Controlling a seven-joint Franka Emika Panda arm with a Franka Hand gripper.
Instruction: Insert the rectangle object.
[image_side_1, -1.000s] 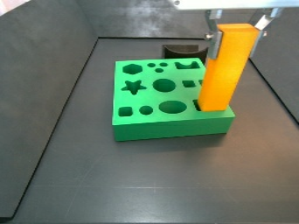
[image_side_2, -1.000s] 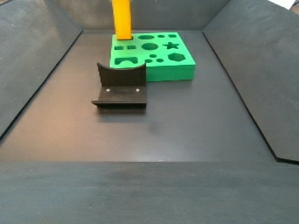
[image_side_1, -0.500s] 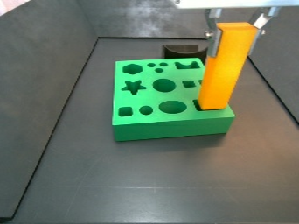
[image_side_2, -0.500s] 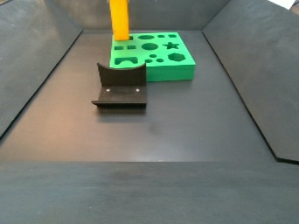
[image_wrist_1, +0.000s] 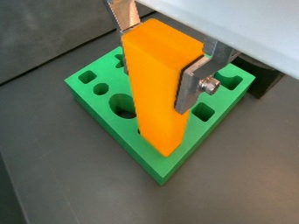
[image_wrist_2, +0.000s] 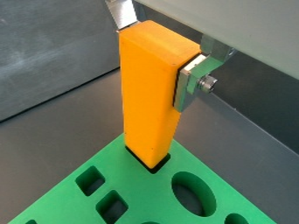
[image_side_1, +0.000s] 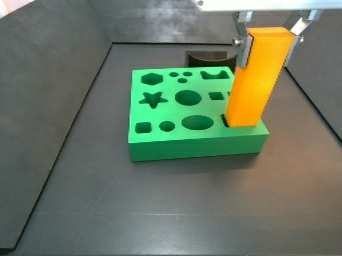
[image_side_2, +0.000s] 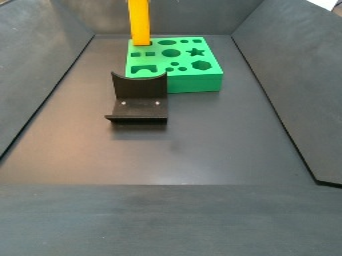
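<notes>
The rectangle object (image_side_1: 254, 85), a tall orange-yellow bar, stands upright with its lower end at the mouth of a rectangular hole at a corner of the green block (image_side_1: 187, 145). It also shows in the wrist views (image_wrist_1: 158, 87) (image_wrist_2: 149, 96) and in a side view (image_side_2: 138, 22). My gripper (image_side_1: 274, 30) sits at the bar's top, with a finger on each side and the pads against its faces (image_wrist_1: 158, 61) (image_wrist_2: 155, 54). The green block (image_wrist_1: 163, 166) (image_wrist_2: 128, 188) (image_side_2: 187, 75) has several shaped holes. The bar's bottom end is not yet inside the hole.
The dark fixture (image_side_2: 136, 97) stands on the floor right beside the green block, and its top shows behind the block in a side view (image_side_1: 207, 57). Dark sloped walls (image_side_2: 47, 90) ring the grey floor (image_side_2: 174, 170).
</notes>
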